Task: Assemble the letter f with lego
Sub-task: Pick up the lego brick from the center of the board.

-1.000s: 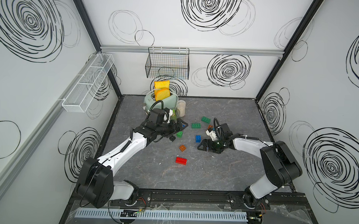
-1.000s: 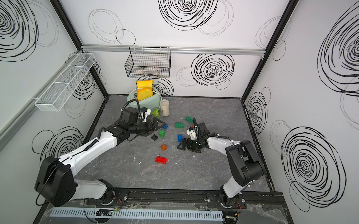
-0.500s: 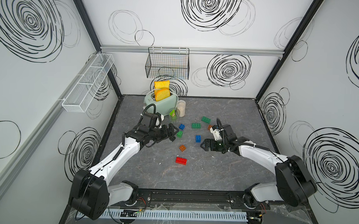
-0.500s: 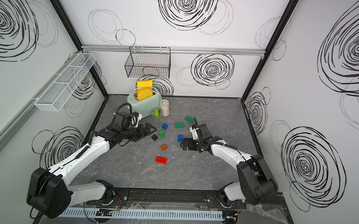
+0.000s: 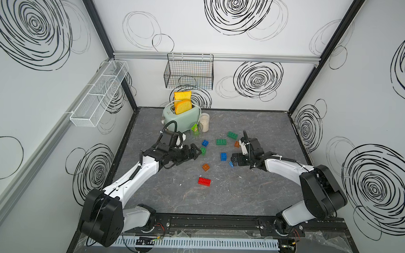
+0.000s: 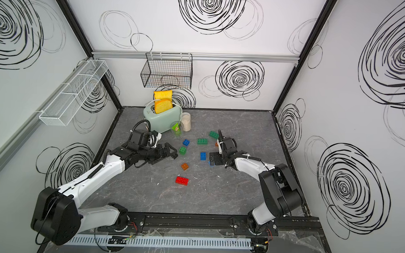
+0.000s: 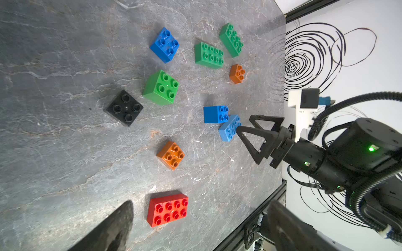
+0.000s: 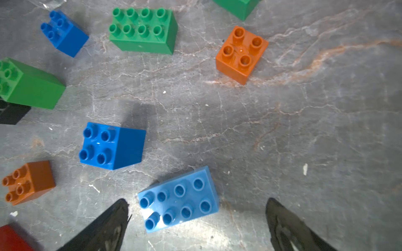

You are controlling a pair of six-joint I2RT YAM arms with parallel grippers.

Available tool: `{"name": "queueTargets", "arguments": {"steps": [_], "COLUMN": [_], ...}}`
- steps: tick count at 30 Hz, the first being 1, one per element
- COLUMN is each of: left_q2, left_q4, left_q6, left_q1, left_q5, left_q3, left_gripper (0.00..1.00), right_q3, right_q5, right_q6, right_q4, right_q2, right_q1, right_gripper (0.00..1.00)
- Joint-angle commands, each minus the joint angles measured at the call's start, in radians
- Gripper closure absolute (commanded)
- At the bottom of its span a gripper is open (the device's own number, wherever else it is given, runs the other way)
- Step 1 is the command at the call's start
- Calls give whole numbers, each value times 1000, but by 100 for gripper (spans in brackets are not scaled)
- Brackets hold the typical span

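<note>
The lego [image 5: 205,167] lies scattered as loose, unjoined bricks around the middle of the table [image 5: 240,198]. The right end effector [image 5: 233,159] is spread wide and empty, the light blue oblong brick [image 8: 178,198] lying partly between its fingertips. The left end effector [image 5: 196,152], likewise open and empty, hovers just beside the green square brick [image 5: 203,151]

White walls [image 5: 188,27] scrawled with black swirls [image 5: 258,80] closed the cell on three sides, joined by black corner posts [image 5: 331,43]. A grey, marble-veined desk [image 5: 194,201] filled the lower middle of both top views. An aluminium rail [image 5: 257,58] crossed the rear wall and carried a black wire basket [image 5: 189,72]. A white mesh shelf [image 5: 98,98] hung at centre left. The lighting was even and the shadows faint.
</note>
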Motion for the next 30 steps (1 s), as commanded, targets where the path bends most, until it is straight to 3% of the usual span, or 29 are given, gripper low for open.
{"name": "queueTargets", "arguments": {"steps": [1, 25, 30], "left_q2": [-9, -29, -23], "left_q4": [10, 53, 33], "left_q6": [21, -50, -45], "left_q1": [1, 50, 63], "left_q5": [3, 27, 24], "left_q3": [12, -49, -41], "left_gripper": [2, 1, 1], "right_q3": [-18, -31, -21], "right_q5": [-50, 21, 38], "right_q6": [-44, -63, -62], "right_q4": [58, 84, 49], "right_q2": [15, 126, 120], "right_q1": [8, 69, 85], "right_gripper": [1, 0, 4]}}
